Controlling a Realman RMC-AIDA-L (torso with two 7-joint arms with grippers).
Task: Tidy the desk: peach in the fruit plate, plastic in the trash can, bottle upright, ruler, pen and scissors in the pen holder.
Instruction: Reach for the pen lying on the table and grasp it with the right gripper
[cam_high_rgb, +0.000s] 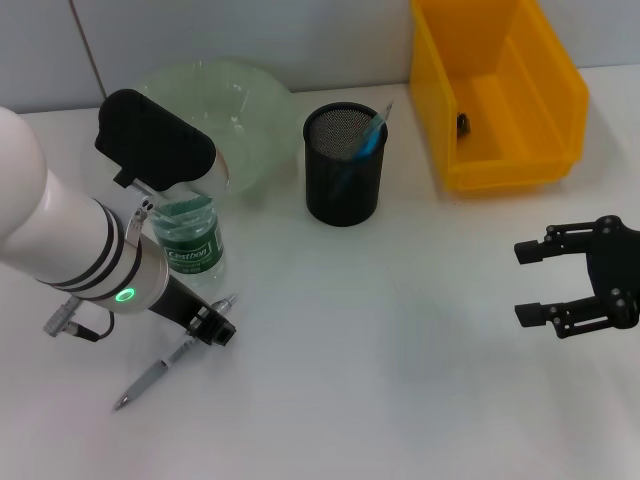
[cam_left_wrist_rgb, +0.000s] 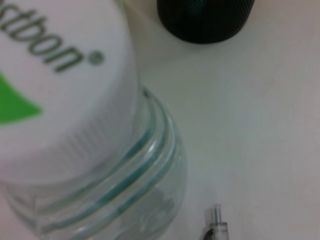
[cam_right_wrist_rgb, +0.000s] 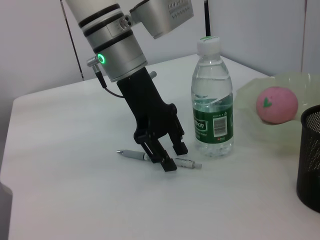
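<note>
The left arm (cam_high_rgb: 60, 240) is reaching forward and down, its white forearm giving way to a silver wrist (cam_high_rgb: 130, 285) on which a green ring light is glowing. Below that wrist the left gripper (cam_right_wrist_rgb: 171, 157) is pointing steeply downward, its black fingers (cam_right_wrist_rgb: 165, 162) standing parted with a narrow gap between them, the tips sitting right at the surface. The right gripper (cam_high_rgb: 535, 283) is slanting downward, well apart from the left one, its two black fingers (cam_high_rgb: 540, 250) spreading wide and gripping nothing.
</note>
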